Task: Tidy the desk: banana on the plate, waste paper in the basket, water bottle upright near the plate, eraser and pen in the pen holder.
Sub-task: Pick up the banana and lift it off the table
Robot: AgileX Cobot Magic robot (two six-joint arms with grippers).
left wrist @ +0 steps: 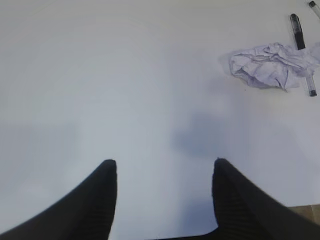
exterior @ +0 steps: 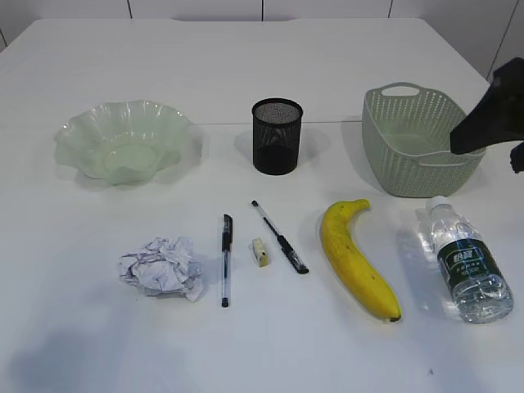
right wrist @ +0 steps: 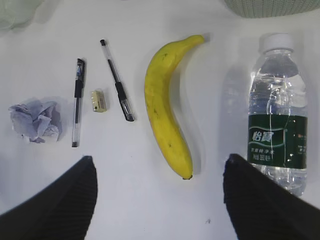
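A yellow banana [exterior: 356,258] lies on the white table, with a clear water bottle [exterior: 467,262] on its side to its right. Two black pens [exterior: 225,258] [exterior: 280,237] lie either side of a small eraser [exterior: 259,252]. Crumpled waste paper [exterior: 161,266] lies to their left. Behind stand a green glass plate [exterior: 82,127], a black mesh pen holder [exterior: 277,135] and a green basket [exterior: 426,176]. My right gripper [right wrist: 159,157] is open and empty, above the banana [right wrist: 167,110] and bottle [right wrist: 277,115]. My left gripper [left wrist: 164,161] is open and empty over bare table, left of the paper [left wrist: 270,65].
Part of my right arm [exterior: 491,115] shows dark at the right edge of the exterior view, in front of the basket. The table's front edge shows at the lower right of the left wrist view [left wrist: 305,212].
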